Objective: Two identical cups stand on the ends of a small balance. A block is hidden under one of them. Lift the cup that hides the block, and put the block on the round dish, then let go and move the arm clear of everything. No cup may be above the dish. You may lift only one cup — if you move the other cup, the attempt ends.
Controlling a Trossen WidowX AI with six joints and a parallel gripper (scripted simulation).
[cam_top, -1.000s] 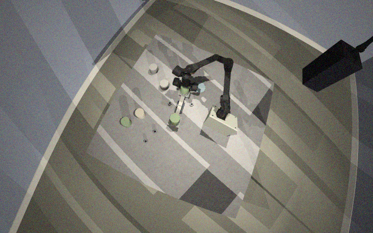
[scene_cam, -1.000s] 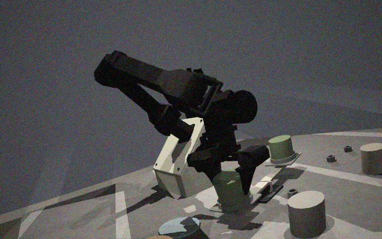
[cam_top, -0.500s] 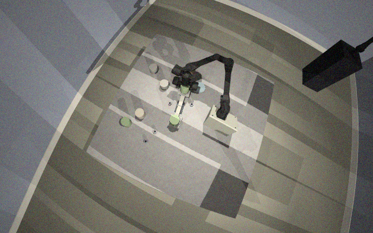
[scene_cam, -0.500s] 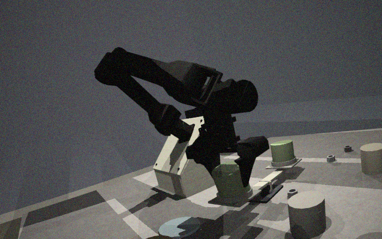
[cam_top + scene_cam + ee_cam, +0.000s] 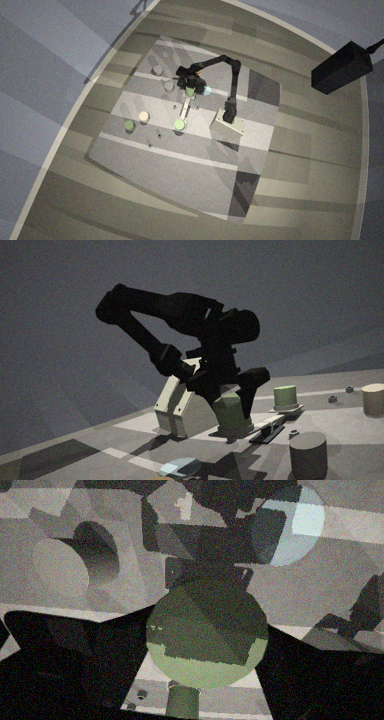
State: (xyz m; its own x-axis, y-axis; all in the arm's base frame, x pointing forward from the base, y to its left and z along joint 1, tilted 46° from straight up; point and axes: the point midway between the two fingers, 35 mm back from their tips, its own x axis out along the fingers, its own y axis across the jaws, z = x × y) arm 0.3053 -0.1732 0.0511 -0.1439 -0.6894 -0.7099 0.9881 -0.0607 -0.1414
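My gripper [image 5: 190, 90] [image 5: 230, 413] [image 5: 202, 611] is shut on a green cup [image 5: 190, 92] [image 5: 229, 416] [image 5: 215, 672] at one end of the balance [image 5: 183, 115] [image 5: 276, 419]. The cup is upright. Its lower edge is close to the collar of its pan, and I cannot tell whether there is a gap. The identical green cup [image 5: 179, 124] [image 5: 285, 397] [image 5: 182, 703] stands in its collar at the other end. The pale blue round dish [image 5: 208, 90] [image 5: 169, 468] [image 5: 309, 519] lies beside the held cup's end, with no cup above it. No block is visible.
Two grey cylinders [image 5: 157, 70] [image 5: 169, 86] stand on the dish-end side of the balance's left. A cream cylinder [image 5: 143, 116] [image 5: 373, 401] and a green one [image 5: 129, 125] stand farther left. Several small nuts lie around the balance. An orange object [image 5: 199, 72] is near the dish.
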